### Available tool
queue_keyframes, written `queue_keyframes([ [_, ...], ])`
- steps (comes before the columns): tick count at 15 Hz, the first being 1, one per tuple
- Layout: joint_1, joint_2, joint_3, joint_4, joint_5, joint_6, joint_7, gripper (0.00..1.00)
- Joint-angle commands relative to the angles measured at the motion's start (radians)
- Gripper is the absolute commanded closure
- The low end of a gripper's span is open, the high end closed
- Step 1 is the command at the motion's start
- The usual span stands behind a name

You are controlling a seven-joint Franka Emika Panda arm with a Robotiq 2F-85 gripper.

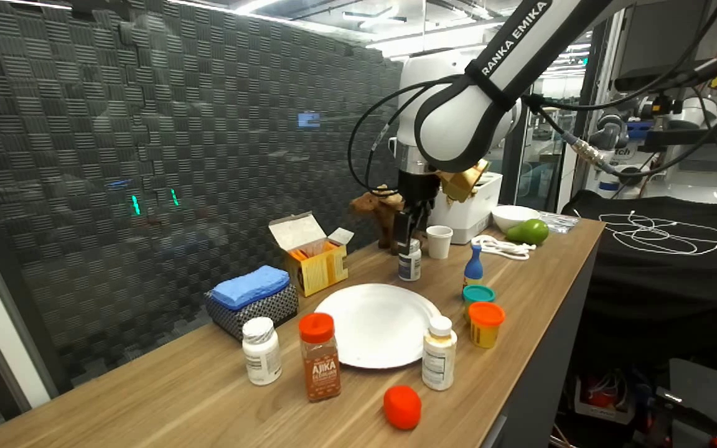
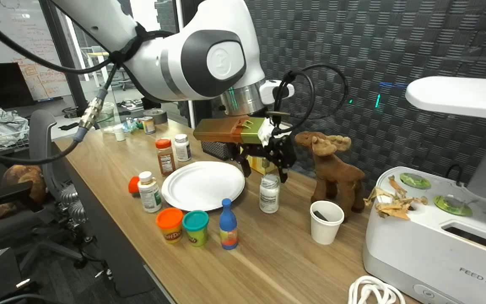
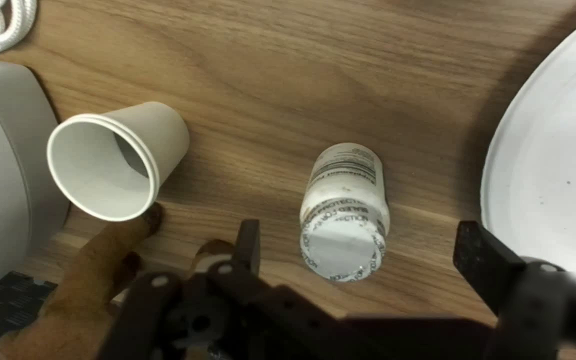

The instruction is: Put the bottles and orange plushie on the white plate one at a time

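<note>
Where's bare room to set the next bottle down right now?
The white plate bears no objects. Bare countertop lies between the supplement bottle, blue bottle and paper cup. It's crowded beside the plate, where the green-labelled bottle, orange-lidded Play-Doh tub and teal-lidded tub stand close together.

Overhead strip lights (image 1: 256, 6) glare white at the top of an exterior view, and I see the tabletop (image 1: 147, 398) lit evenly, its shadows soft. Small blue and green reflections (image 1: 309, 119) glow on the dark wall (image 1: 209, 112). My wrist view is dimmer: a blurry shadow borders the white plate (image 3: 553, 170), and the pincer (image 3: 355, 245) looks dark, probably out of focus.
</note>
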Motion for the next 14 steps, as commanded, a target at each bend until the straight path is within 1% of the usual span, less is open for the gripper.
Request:
queue_keyframes([
  [1,-0.007,0.022,-0.008,0.052,-0.018,-0.015,0.021,0.00],
  [3,-0.015,0.030,-0.004,0.060,-0.006,-0.015,0.013,0.26],
  [5,-0.024,0.039,0.003,0.066,0.008,-0.020,0.004,0.42],
  [6,-0.029,0.044,0.008,0.068,0.017,-0.022,-0.002,0.51],
  [8,-0.031,0.055,0.009,0.073,0.017,-0.025,-0.002,0.65],
  [9,-0.031,0.058,0.010,0.074,0.016,-0.026,-0.002,0.74],
  [10,-0.031,0.057,0.012,0.077,0.018,-0.027,-0.004,0.80],
  [13,-0.032,0.037,0.018,0.068,0.024,-0.032,-0.010,0.80],
  [14,-0.023,0.022,0.010,0.063,0.009,-0.041,0.001,0.80],
])
